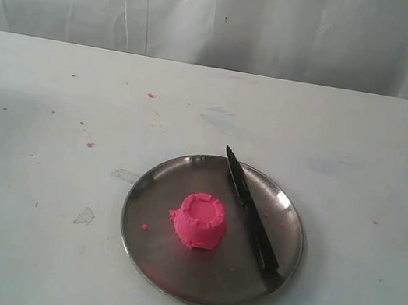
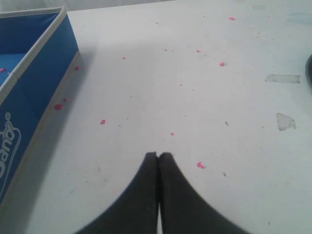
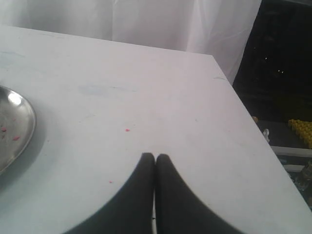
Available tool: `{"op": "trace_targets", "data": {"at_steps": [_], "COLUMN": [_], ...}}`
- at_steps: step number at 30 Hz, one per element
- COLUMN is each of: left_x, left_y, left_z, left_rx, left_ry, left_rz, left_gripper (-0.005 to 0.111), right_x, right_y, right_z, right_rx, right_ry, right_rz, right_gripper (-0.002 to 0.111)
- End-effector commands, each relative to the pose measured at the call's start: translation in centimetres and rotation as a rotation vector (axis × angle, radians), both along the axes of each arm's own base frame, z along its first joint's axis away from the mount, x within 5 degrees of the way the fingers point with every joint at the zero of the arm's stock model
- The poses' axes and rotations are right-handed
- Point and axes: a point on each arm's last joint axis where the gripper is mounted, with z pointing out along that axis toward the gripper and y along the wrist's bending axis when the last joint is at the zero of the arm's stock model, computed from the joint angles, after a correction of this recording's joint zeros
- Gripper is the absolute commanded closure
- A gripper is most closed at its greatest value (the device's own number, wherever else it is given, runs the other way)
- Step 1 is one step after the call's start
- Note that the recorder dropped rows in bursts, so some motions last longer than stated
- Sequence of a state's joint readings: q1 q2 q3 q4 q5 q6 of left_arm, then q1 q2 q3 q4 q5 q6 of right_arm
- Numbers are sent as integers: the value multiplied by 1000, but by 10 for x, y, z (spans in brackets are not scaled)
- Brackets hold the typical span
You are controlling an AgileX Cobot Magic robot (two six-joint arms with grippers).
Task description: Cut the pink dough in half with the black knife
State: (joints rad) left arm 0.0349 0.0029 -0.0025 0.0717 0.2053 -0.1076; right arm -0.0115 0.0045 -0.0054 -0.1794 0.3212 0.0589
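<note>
The pink dough (image 1: 200,221), a whole cup-shaped lump with a rimmed flat top, stands near the middle of the round steel plate (image 1: 159,184). The black knife (image 1: 250,217) lies on the plate to the dough's right, tip toward the back, handle at the front right rim. Neither arm shows in the exterior view. My left gripper (image 2: 158,155) is shut and empty over bare table, far from the plate. My right gripper (image 3: 155,156) is shut and empty too, with the plate's rim (image 3: 27,131) off to one side.
A blue fabric box (image 2: 34,68) stands beside the left gripper. Tiny pink crumbs (image 2: 200,165) dot the white table (image 1: 49,133). The table's edge (image 3: 243,122) drops off near the right gripper. A white curtain (image 1: 228,15) hangs behind.
</note>
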Motion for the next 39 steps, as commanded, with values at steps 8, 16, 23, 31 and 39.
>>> {"op": "trace_targets", "data": {"at_steps": [8,16,23,31,39], "left_x": [0,0,0,0,0], "left_y": [0,0,0,0,0], "left_z": [0,0,0,0,0], "left_rx": [0,0,0,0,0], "left_ry": [-3,-3,-3,-3,-3], "left_rz": [-1,-1,-1,-1,-1], "left_gripper": [107,107,107,107,107], "right_x": [0,1,-1,-23,-27], "right_y": [0,1,8,15,16], "right_z": [-1,3,43,82,85], "right_rx": [3,4,57,68,58], "right_ry": [-7,-51,-496,-986,-1043], "right_rz": [4,11,94,203,213], "right_gripper": [108,108,108,108,108]}}
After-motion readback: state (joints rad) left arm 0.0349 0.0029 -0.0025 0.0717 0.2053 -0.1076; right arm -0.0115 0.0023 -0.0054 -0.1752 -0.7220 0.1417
